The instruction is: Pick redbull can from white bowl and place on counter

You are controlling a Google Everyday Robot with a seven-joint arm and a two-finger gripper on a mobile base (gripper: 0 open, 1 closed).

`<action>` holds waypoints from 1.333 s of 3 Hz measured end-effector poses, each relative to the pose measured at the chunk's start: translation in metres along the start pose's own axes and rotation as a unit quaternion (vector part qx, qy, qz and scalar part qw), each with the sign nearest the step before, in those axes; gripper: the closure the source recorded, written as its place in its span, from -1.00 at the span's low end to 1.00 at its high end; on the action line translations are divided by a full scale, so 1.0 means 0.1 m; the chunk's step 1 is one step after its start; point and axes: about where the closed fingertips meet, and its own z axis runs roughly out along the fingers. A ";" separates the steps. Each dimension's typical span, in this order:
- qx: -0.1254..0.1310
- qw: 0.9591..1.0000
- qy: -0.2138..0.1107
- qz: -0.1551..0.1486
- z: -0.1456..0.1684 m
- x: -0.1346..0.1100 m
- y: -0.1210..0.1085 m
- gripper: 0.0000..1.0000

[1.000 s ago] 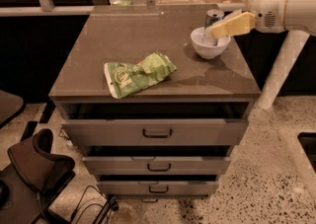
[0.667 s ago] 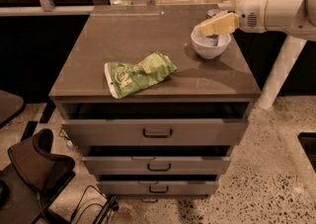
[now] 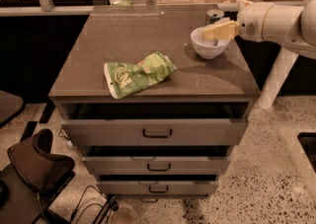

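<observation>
The gripper (image 3: 208, 32) hovers over the bowl (image 3: 209, 49) at the counter's (image 3: 143, 35) right rear; its opening cannot be told. The can (image 3: 214, 15) shows only its silver top at the bowl's far rim, behind the gripper. A green bag (image 3: 138, 74) lies at centre front, above 3 drawers (image 3: 157, 132).

One can (image 3: 214, 16), bag (image 3: 139, 74), bowl (image 3: 209, 49), tool (image 3: 205, 33) over it

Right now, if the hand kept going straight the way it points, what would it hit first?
Probably the far rim of the white bowl. The hand hovers over the bowl, pointing toward the picture's left and slightly down. If it clears the rim, only counter lies ahead, though depth is unclear.
</observation>
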 end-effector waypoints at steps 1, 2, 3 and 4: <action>0.030 0.999 -0.010 -0.017 -0.16 -0.01 -0.13 -1.00; 0.040 0.999 -0.010 -0.021 -0.17 -0.01 -0.21 -1.00; 0.037 0.999 -0.004 -0.006 -0.08 0.05 -0.25 -1.00; 0.031 0.999 -0.006 0.023 0.05 0.17 -0.23 -1.00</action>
